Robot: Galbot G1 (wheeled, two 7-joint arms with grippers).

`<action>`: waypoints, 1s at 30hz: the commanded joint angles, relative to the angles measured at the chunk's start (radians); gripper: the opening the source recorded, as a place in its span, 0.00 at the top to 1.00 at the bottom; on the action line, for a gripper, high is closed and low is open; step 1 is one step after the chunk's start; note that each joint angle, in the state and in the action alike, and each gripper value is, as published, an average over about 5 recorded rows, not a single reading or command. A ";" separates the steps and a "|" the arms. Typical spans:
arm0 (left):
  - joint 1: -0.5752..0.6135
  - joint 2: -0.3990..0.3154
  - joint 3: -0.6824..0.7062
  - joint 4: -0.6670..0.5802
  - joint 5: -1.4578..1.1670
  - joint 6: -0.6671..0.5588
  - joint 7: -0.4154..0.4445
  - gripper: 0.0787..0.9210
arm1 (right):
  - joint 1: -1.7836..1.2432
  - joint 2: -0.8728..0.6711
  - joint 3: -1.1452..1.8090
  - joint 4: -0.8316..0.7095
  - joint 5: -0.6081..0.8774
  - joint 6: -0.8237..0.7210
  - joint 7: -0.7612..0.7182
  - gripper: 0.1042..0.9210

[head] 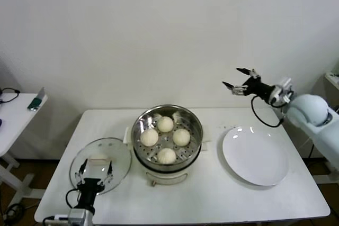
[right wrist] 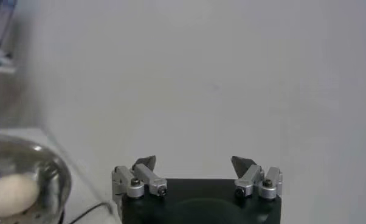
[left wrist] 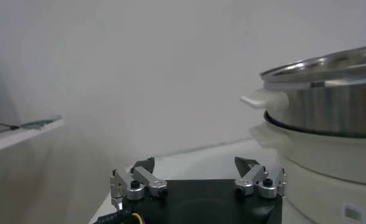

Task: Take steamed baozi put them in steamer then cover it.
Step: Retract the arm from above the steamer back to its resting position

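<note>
Left gripper (head: 95, 171): hovering low over the cover (head: 100, 163), jaws spread, empty.
Right gripper (head: 237, 80): reaching raised above the plate (head: 256, 155), jaws spread.
Steamed baozi (head: 166, 138): sitting in the steamer (head: 167, 137), uncovered.

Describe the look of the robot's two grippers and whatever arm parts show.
Both the left gripper and the right gripper have black bodies, silvery metal finger links with dark screws, and dark pointed tips. A black cable loops beside each. The right arm has a smooth, rounded white shell; a small white-and-silver block sits at its wrist.
</note>
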 commanded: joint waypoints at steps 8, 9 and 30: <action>-0.045 0.021 0.003 0.004 0.304 -0.014 -0.172 0.12 | -1.190 0.425 0.755 0.023 -0.164 0.459 0.129 0.12; -0.046 0.027 0.002 0.005 0.373 -0.013 -0.200 0.12 | -1.200 0.437 0.751 0.027 -0.171 0.465 0.132 0.12; -0.125 0.128 0.020 0.373 1.346 0.119 -0.408 0.12 | -1.210 0.510 0.736 0.039 -0.221 0.483 0.156 0.12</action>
